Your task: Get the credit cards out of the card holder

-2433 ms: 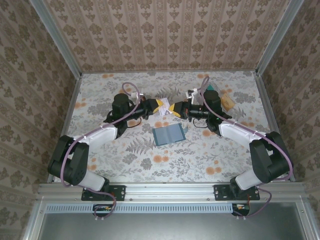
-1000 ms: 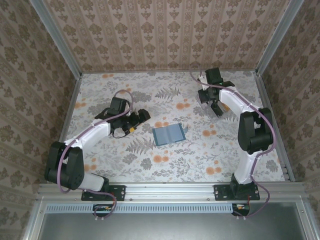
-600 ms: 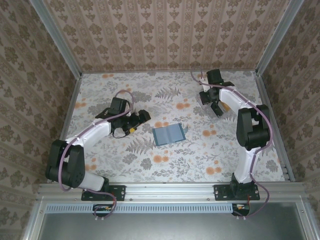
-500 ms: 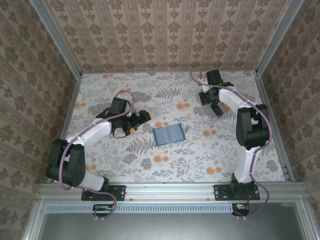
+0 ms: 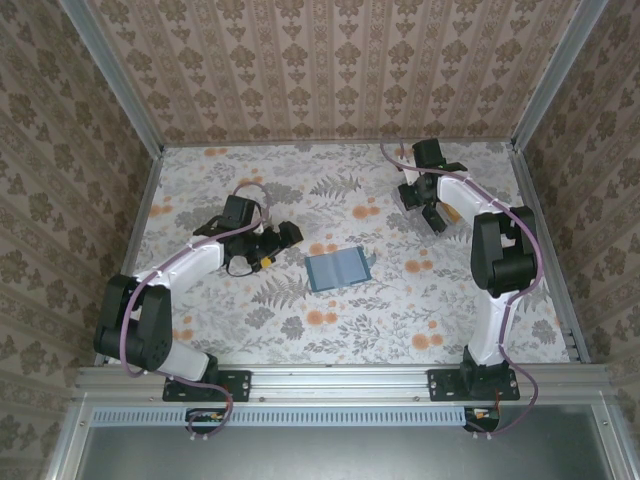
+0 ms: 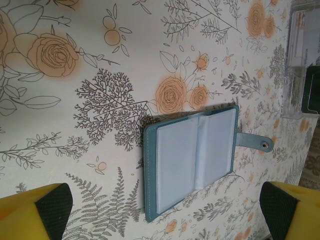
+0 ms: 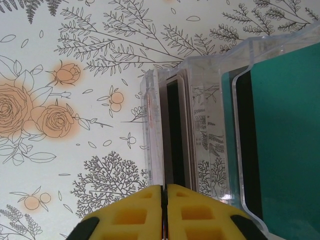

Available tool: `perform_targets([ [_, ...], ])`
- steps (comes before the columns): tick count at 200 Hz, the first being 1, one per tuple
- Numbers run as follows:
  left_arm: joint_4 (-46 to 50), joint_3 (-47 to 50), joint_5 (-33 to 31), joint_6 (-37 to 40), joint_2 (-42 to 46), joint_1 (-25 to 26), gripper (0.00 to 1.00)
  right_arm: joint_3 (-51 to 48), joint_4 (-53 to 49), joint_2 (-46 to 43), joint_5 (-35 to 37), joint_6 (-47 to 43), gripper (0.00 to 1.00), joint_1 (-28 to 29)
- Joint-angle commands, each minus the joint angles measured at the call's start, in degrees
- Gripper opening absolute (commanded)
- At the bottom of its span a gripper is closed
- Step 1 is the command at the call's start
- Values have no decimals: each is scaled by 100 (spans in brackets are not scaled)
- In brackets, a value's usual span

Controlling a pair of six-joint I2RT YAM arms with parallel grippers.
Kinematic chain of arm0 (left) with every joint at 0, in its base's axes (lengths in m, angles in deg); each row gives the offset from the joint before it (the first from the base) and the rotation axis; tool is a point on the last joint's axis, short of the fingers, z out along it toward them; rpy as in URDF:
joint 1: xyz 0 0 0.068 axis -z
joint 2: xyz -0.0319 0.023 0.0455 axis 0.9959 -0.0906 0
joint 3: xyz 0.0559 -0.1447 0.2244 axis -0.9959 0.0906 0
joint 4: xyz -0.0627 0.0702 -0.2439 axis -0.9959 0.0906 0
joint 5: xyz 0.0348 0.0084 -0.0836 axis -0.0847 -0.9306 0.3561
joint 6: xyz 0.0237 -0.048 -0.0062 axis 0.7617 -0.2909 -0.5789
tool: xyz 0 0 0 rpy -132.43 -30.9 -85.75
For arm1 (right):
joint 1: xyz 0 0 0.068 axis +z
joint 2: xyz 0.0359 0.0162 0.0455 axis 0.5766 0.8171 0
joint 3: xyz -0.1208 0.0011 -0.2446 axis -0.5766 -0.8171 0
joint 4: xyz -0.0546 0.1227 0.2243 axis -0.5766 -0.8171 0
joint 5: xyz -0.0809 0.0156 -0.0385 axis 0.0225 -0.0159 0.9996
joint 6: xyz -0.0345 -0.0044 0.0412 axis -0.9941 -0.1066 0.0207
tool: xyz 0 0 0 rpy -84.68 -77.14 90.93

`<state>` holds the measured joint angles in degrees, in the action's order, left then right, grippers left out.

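The card holder lies open and flat in the middle of the table; in the left wrist view the card holder shows two pale inner sleeves and a snap tab. My left gripper hovers just left of it, wide open with nothing between its fingers. My right gripper is at the back right, over a clear stand. Its yellow fingers are pressed together on the edge of a thin pale credit card standing in the stand's left slot.
The clear stand holds several upright cards, among them a teal card in its right slot. Metal rails and patterned walls close the table on three sides. Bare flowered tabletop lies in front of the card holder.
Earlier both grippers met above the card holder with a card between them. The right arm then swung to the back right stand and the left drew back. Over the last second little moved.
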<state>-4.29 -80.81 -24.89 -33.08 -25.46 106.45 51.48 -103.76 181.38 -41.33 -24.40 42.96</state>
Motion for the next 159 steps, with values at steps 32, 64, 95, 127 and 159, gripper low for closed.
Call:
perform_targets([
  [32,46,-118,95,156,36,-38,100,115,-163,-322,16,257,26,-28],
  [64,113,-85,-51,183,121,-38,100,5,-473,-828,150,795,36,39],
  [95,40,78,-117,134,206,-18,100,-804,-275,-1614,157,1465,46,445],
  [127,-12,156,76,57,164,175,92,-1498,-277,-2248,99,2165,52,1240],
  [159,276,37,-2,138,117,415,82,-2050,-84,-2441,-382,2849,54,1928],
])
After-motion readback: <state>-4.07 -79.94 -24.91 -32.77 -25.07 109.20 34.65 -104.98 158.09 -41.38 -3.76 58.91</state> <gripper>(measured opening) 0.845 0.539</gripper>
